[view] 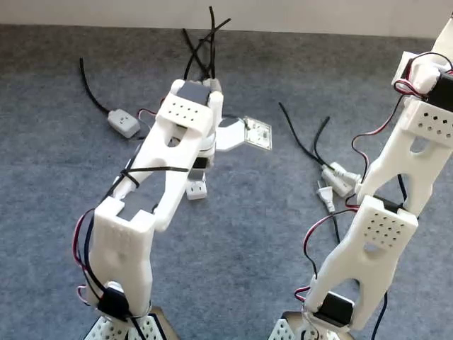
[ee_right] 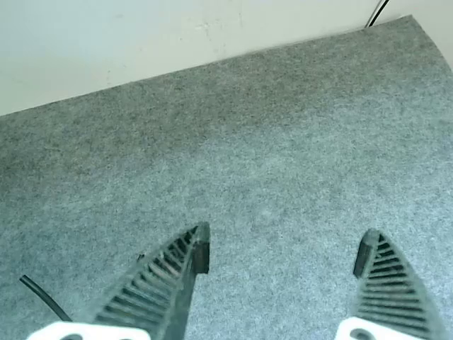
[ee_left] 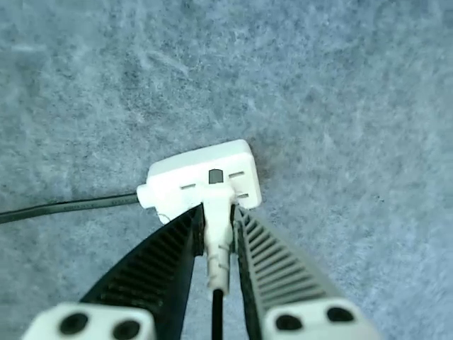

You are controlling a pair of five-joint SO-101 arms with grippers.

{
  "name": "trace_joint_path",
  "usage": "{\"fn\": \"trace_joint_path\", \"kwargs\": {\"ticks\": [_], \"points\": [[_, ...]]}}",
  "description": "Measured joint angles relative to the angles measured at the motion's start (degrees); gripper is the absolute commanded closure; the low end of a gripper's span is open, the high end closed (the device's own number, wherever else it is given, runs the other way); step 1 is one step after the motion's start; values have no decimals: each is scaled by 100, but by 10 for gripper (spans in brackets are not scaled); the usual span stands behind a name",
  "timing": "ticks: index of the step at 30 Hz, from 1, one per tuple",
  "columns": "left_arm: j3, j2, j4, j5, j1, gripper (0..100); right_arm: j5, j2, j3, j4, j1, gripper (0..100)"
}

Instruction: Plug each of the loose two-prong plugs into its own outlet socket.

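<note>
Grey carpet [view: 248, 234] is covering the work surface, with a pale wall [ee_right: 141, 42] running behind it. The left arm [view: 163, 163] is stretching forward and low, its left gripper [ee_left: 218, 214] pinching a white two-prong plug [ee_left: 217, 244] whose nose is meeting a white outlet socket [ee_left: 202, 177]. The right arm [view: 417, 142] is standing raised, the right gripper [ee_right: 283, 248] gaping wide and holding nothing. The high view is showing a second plug [view: 325, 194] lying loose beside the right arm, and a grey socket [view: 124, 124] sitting well apart from it.

White plug [ee_left: 218, 241] & socket [ee_left: 177, 177] — blk ribbed left hand [ee_left: 219, 212], grey carpet [ee_left: 340, 106].
</note>
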Motion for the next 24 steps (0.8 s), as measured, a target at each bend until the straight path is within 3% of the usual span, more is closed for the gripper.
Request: {"fn": "trace_joint_path", "kwargs": {"ticks": [9,24], "points": [[967,-545,0,0,9,993,0,0,0,0,0,676],[404,-404,0,9,0,993,0,0,0,0,0,676]]}}
